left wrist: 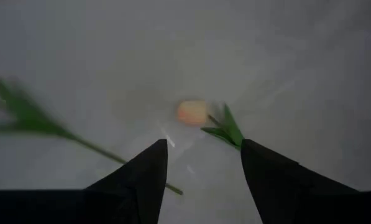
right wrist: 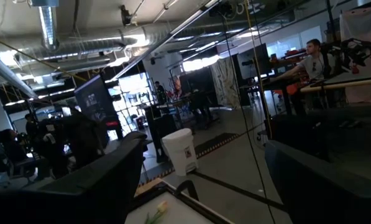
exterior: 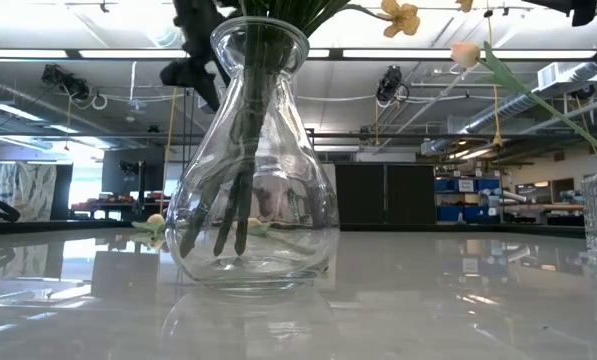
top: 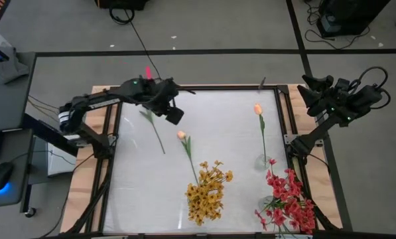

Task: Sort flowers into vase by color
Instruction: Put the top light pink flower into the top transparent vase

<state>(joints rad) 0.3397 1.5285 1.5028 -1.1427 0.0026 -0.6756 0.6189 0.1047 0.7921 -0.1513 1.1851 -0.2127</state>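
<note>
High view shows two loose peach-bud stems on the white table (top: 138, 192): one flower (top: 152, 130) lies just below the left gripper (top: 173, 114) in the upper left, another peach tulip (top: 186, 149) lies near the centre, a third stands in a vase at right, and the yellow bunch (top: 207, 191) and red bunch (top: 288, 199) sit at lower centre and lower right. The left gripper's fingers (left wrist: 145, 174) stand well apart and hold nothing, with a peach bud (left wrist: 191, 112) ahead of the gap, so a good pick would likely mean centring over the thin stem and closing squarely. The right gripper (top: 308, 96) waits wide open and empty off the table's upper right.
</note>
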